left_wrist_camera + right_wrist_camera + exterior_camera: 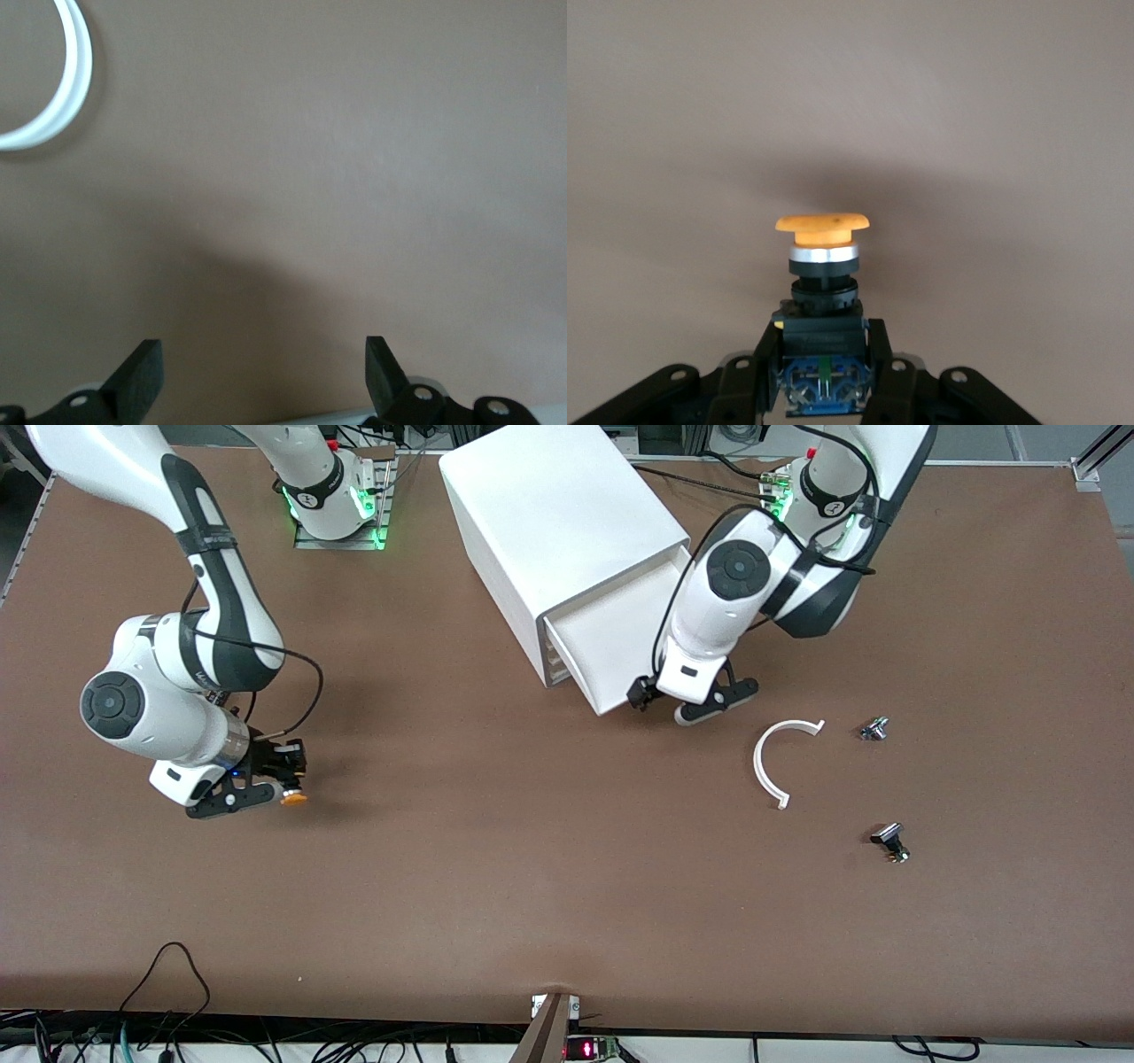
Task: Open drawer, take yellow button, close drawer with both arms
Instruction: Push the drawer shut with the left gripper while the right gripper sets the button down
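The white cabinet (558, 522) stands at the table's middle, near the arm bases. Its uppermost drawer (611, 646) is pulled out toward the front camera. My left gripper (682, 707) is open and empty, just off the drawer's front edge on the left arm's side. In the left wrist view its fingers (142, 372) stand wide apart over bare table. My right gripper (266, 784) hangs well above the table at the right arm's end. It is shut on the black body of the button (293, 798). The right wrist view shows the gripper (822, 345) and the button's orange-yellow cap (822, 224) pointing outward.
A white C-shaped ring (772, 766) lies on the table nearer the front camera than the drawer; it also shows in the left wrist view (62, 97). Two small black-and-metal components (874, 729) (890, 841) lie toward the left arm's end. Cables hang along the front edge.
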Robot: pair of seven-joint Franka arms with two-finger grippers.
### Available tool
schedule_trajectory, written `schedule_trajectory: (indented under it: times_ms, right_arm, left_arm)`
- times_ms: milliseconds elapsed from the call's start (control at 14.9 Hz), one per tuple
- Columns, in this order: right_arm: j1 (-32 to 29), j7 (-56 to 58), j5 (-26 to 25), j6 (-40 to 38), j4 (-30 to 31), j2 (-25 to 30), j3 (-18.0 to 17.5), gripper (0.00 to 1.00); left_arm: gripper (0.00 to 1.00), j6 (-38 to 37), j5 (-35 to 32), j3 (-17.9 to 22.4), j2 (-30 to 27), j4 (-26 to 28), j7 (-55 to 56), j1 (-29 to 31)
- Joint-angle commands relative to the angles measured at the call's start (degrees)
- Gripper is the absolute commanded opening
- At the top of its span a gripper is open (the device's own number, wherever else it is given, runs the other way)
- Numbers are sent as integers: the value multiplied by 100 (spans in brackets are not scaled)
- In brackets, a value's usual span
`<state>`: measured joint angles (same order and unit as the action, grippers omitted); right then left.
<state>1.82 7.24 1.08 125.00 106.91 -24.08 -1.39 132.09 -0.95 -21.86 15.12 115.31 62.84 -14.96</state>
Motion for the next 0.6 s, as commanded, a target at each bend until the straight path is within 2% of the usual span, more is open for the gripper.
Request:
schedule_trajectory:
  times_ms: [0,134,268,402,536]
  right_arm:
    - [-392,-294,-55,400,978,368,-108,30]
    - [-638,-232,-142,892,1672,596,-108,32]
    - [-718,-241,-204,1175,2130,720,-99,37]
    - [-832,-224,-344,1421,2360,738,-99,37]
    - [-841,-224,-695,1701,2562,712,-81,37]
  left_arm:
    - [100,9,103,-475,-377,545,359,46]
    - [100,9,103,-809,-413,598,894,55]
    - [100,9,95,-1091,-439,607,1265,55]
    - [100,-8,95,-1189,-483,607,1520,55]
    - [100,-8,95,-1224,-518,694,1539,55]
